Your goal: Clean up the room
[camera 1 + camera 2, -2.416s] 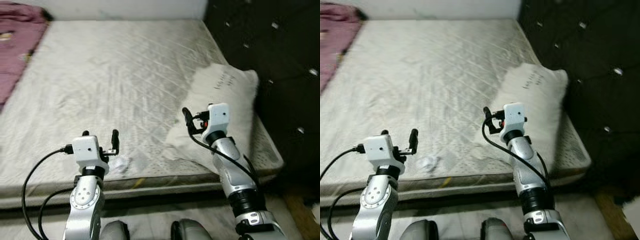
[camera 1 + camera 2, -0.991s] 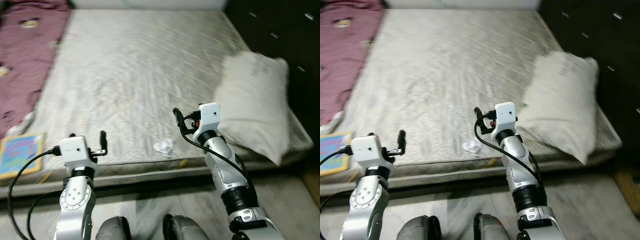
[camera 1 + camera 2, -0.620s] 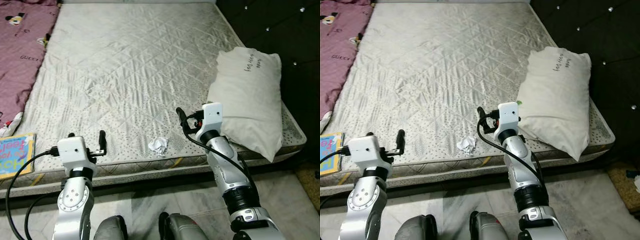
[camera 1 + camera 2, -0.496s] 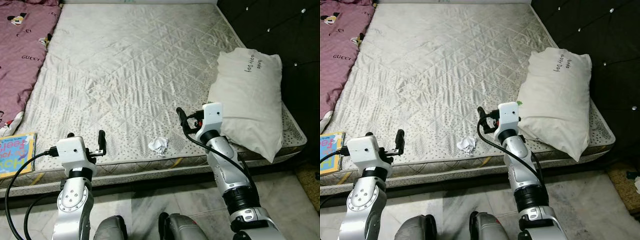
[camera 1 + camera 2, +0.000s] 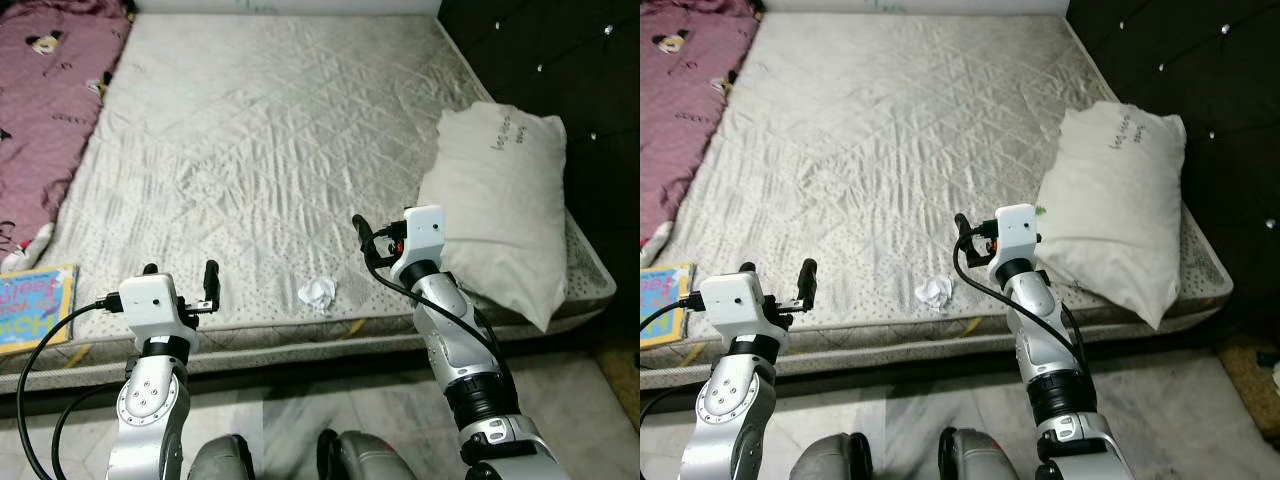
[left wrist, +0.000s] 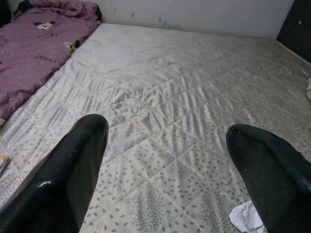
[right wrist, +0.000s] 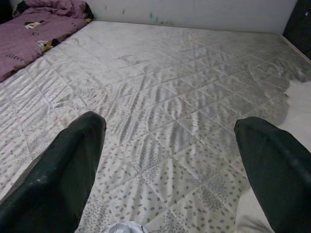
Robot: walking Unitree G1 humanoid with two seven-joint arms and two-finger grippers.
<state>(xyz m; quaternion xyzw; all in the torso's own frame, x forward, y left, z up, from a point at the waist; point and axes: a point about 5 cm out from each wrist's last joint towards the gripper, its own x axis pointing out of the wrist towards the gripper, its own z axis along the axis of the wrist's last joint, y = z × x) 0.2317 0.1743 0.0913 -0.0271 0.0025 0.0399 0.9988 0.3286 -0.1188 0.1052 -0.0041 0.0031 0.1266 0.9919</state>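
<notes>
A crumpled white tissue (image 5: 318,292) lies on the grey quilted mattress (image 5: 260,130) close to its front edge. It sits between my two grippers, and the wrist views catch it too: tissue (image 6: 248,217), tissue (image 7: 124,227). My left gripper (image 5: 180,272) hovers over the front edge, left of the tissue, open and holding nothing. My right gripper (image 5: 380,235) is raised to the tissue's right, beside a white pillow (image 5: 500,215). Its fingers (image 7: 73,160) stand wide apart, open and without a load.
A purple blanket (image 5: 40,110) covers the mattress's left side. A colourful book (image 5: 35,305) lies at the front left corner. A black tufted headboard (image 5: 560,60) runs along the right. Pale marble floor (image 5: 380,420) lies below the bed edge.
The camera has swung and settled, so the whole picture shifted; the book came into view. Both arms keep the same raised pose with their fingers apart.
</notes>
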